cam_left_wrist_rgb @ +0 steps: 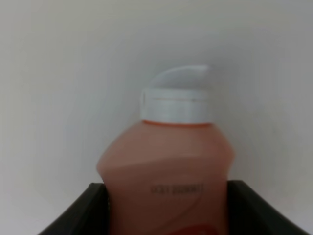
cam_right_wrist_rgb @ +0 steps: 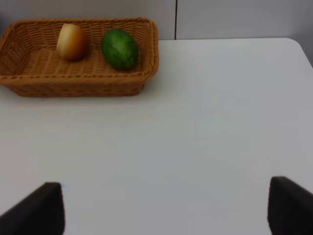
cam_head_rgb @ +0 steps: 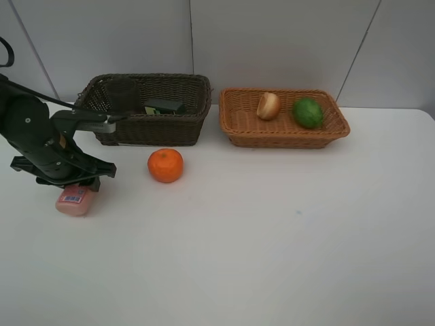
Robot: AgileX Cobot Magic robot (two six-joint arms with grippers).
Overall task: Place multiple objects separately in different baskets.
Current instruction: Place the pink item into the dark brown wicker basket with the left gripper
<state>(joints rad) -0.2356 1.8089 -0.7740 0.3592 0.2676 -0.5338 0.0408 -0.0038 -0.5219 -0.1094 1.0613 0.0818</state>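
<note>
Where pink bottle (cam_left_wrist_rgb: pixel 166 161) lies on table (cam_head_rgb: pixel 272 238), left tool (cam_left_wrist_rgb: pixel 168 186) clasps it.

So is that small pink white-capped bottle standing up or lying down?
Lying down: the small pink white-capped bottle rests flat on the white table, label facing up.

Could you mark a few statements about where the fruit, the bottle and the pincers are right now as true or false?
The mandarin sits in the dark basket. False: it lies on the table, in front of that basket.
The lime and the peach-like fruit share the light basket. True.
The jaws of the left pincer flank the pink bottle. True.
The right pincer is shut on a fruit. False: it is open and empty.
</note>
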